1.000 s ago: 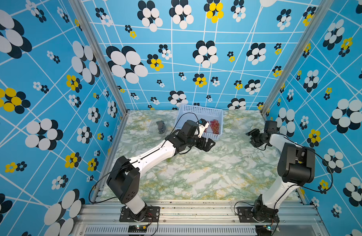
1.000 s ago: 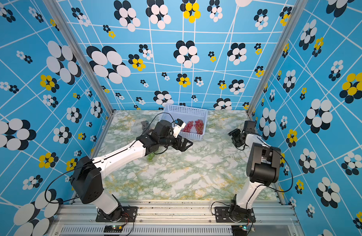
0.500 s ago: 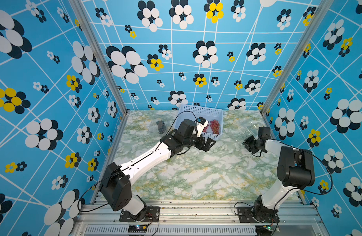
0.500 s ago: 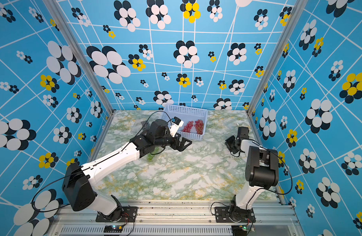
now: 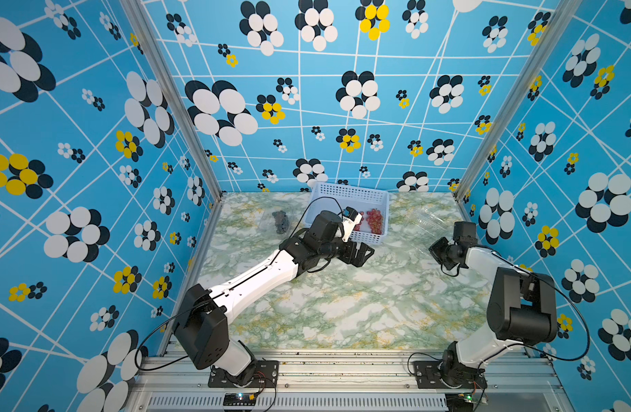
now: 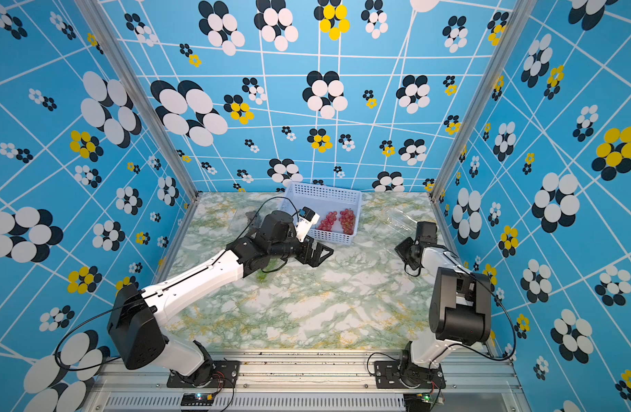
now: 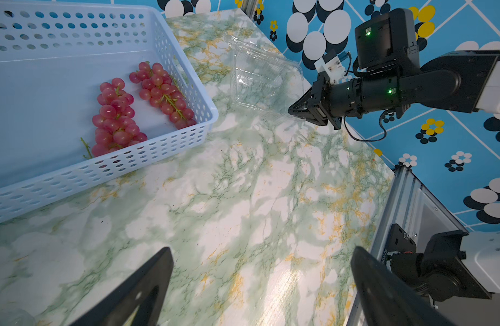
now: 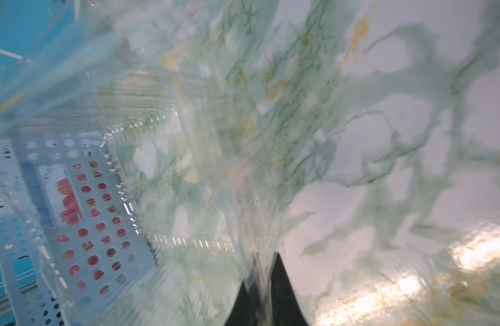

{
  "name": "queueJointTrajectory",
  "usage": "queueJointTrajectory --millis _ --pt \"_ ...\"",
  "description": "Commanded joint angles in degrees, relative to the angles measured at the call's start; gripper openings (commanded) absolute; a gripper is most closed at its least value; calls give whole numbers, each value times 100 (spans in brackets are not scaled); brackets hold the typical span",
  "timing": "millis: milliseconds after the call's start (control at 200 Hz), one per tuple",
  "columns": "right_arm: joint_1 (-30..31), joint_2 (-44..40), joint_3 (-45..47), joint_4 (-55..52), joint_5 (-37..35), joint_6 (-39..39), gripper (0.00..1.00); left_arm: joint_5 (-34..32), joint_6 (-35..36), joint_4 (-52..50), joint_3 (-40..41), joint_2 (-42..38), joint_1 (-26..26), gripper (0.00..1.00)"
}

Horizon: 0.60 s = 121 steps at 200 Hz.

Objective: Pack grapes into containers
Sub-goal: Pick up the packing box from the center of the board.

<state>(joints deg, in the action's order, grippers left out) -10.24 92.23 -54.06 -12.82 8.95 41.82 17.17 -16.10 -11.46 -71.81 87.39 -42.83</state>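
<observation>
Right gripper (image 7: 293,112) has its jaws pinched together on the rim of the clear container (image 7: 260,73), which lies on the table (image 7: 243,197) just beside the basket (image 7: 101,172). Judged thin, light, springy and slippery; a rim grip suits it, though it may flex. Red grapes (image 7: 116,118) lie in the basket: soft, so squeeze gently. Left gripper (image 7: 260,254) gapes wide, empty.

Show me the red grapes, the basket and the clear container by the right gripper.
red grapes (image 7: 116,113), left wrist view, bunch middle
basket (image 7: 130,161), left wrist view, perforated wall
clear container (image 7: 265,76), left wrist view, transparent side
</observation>
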Motion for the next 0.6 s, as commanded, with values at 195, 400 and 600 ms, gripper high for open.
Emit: queueJointTrajectory --millis 195,400,600 --pt "890 -859 -774 -484 -579 -940 0 200 -394 5 201 -516 413 100" --pt "1631 -1228 -1115 -622 -375 -1803 1 155 -425 -202 374 -1061 824 100" --pt "2818 -1110 -1171 -686 123 -2737 1 184 -569 -242 758 -1567 1243 100"
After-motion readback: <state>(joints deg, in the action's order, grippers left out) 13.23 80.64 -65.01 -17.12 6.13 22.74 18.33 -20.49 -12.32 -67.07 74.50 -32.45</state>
